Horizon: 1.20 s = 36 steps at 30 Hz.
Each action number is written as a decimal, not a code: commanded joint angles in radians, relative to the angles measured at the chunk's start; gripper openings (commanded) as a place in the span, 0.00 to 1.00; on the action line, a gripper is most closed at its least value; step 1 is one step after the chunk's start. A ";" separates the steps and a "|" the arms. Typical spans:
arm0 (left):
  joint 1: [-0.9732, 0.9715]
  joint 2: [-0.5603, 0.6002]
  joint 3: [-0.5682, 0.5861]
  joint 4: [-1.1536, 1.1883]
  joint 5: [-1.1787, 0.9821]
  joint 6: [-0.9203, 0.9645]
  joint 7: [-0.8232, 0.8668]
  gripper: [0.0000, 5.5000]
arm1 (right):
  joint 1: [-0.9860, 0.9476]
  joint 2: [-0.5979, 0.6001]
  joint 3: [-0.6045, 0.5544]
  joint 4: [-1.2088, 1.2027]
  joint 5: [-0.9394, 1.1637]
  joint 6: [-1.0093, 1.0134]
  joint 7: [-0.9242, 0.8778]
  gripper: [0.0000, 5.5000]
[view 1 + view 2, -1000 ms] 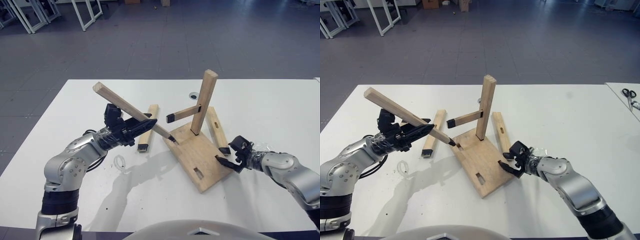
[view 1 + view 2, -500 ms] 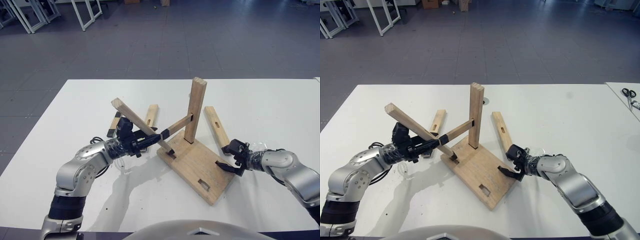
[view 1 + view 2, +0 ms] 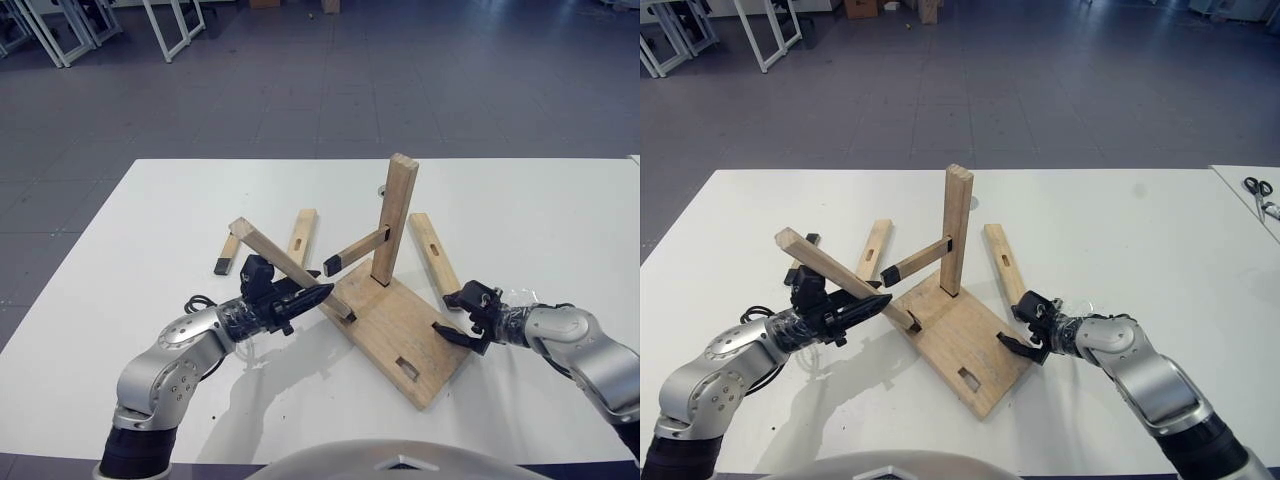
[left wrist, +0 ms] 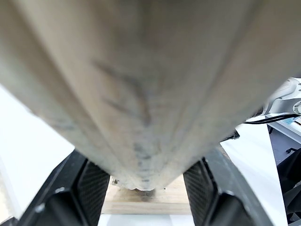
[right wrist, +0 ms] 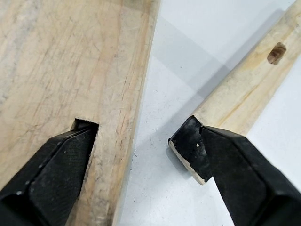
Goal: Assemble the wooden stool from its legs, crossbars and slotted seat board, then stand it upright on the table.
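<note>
Table (image 3: 540, 215): white top, carrying every stool part, with both arms reaching over it
Seat board (image 3: 400, 325): lies flat near the middle of the table, turned cornerwise, with an open slot showing towards its near corner
Upright leg (image 3: 394, 220): stands vertical on the far part of the seat board, its foot on the board
Tilted leg (image 3: 262, 245): slants up and away to the robot's left; its black-tipped lower end sits at the board's left edge, though whether it has entered a slot cannot be told
Right loose bar (image 3: 433, 255): flat on the table just right of the upright leg, with a slot in its face and its black-capped near end beside the board's right edge
Left loose bar (image 3: 300, 233): flat on the table behind the tilted leg, apart from the board
Short loose bar (image 3: 228, 252): flat on the table left of that one, with a black near end
Crossbar (image 3: 358, 250): juts from the upright leg's side and slopes down to the left, its black-tipped free end in the air above the board's left edge
Left gripper (image 3: 318, 293): fingers clamped on the tilted leg low on its length, one on either side
Right gripper (image 3: 447, 312): fingers spread wide at the board's right edge, one tip on the board by a slot, the other at the capped end of the right loose bar, gripping nothing
Scissors (image 3: 1258, 190): on a separate table surface at the far right
</note>
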 commanded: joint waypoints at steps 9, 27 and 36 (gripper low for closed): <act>-0.023 0.052 -0.052 0.114 0.156 -0.091 0.009 0.37 | 0.028 0.010 0.019 0.020 -0.053 0.033 -0.004 0.74; -0.093 0.194 -0.220 0.077 0.337 0.079 0.089 0.37 | 0.039 0.056 0.025 0.002 -0.070 0.055 -0.023 0.74; -0.165 0.221 -0.303 0.221 0.347 0.182 0.110 0.37 | 0.027 0.074 0.024 -0.008 -0.065 0.069 -0.033 0.74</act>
